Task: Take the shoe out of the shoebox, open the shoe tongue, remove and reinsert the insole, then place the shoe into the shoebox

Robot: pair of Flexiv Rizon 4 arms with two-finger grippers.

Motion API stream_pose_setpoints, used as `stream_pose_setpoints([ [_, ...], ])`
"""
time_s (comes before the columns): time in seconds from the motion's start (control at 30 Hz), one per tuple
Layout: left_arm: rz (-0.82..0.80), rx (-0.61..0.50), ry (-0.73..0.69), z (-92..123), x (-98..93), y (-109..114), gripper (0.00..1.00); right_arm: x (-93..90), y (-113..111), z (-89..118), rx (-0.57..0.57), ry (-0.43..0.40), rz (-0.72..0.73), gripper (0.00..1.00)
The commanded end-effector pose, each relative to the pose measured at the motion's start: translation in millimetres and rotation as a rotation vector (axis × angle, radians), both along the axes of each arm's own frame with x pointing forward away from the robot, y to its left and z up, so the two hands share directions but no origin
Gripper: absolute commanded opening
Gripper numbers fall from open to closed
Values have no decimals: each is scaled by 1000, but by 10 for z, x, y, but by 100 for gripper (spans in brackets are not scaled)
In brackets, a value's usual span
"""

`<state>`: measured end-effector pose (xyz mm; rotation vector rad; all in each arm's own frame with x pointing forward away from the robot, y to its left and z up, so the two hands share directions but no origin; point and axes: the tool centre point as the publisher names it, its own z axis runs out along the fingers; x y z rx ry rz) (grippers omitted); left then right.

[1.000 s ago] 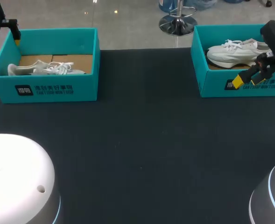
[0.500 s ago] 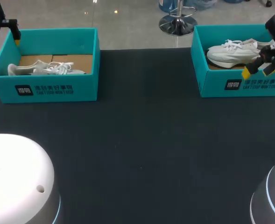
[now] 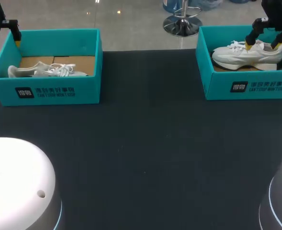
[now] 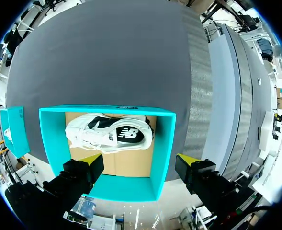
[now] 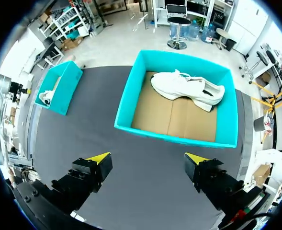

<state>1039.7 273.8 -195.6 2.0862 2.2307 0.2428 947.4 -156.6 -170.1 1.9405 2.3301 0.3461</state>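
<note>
Two teal shoeboxes stand at the table's far corners. The left shoebox (image 3: 45, 91) holds a white shoe (image 3: 47, 71) lying on cardboard. In the left wrist view that shoe (image 4: 109, 134) shows a black inner side, and my left gripper (image 4: 141, 160) hangs open over the back wall of its box (image 4: 162, 143), holding nothing. The right shoebox (image 3: 246, 86) holds a white shoe (image 3: 248, 53). My right gripper (image 3: 262, 45) hovers open in front of that shoe, near the box's front wall. In the right wrist view the right gripper (image 5: 148, 158) is empty, with box (image 5: 172, 136) and shoe (image 5: 188, 88) ahead.
Dark cloth covers the table (image 3: 145, 143) between the boxes. The rounded white bases of my arms (image 3: 16, 182) rise at the near corners. One of my left arm's two visible fingertips (image 3: 17, 42) sits at the left box's back corner.
My right gripper has come down a little and moved forward to near the right box's front wall. The left arm has not moved.
</note>
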Motion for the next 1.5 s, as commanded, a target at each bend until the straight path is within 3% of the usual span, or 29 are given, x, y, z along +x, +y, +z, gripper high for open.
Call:
stream_pose_setpoints([
  [0.03, 0, 2, -2, 1, -12, 1, 100, 559, 67, 33, -81, 271, -17, 100],
  [0.73, 0, 2, -2, 1, -12, 1, 100, 559, 67, 33, -81, 271, -17, 100],
  [0.9, 0, 2, -2, 1, -12, 1, 100, 762, -188, -137, -122, 241, -152, 100],
  [0.97, 0, 2, -2, 1, -12, 1, 100, 838, -328, -240, -173, 269, -219, 100],
  [1.13, 0, 2, -2, 1, -12, 1, 100, 969, -661, -428, -175, 224, -317, 100],
  [1.3, 0, 2, -2, 1, -12, 1, 100, 1164, -883, -527, -192, 132, -332, 100],
  [1.5, 0, 2, -2, 1, -12, 1, 100, 1404, -1018, -698, -203, 91, -311, 100],
])
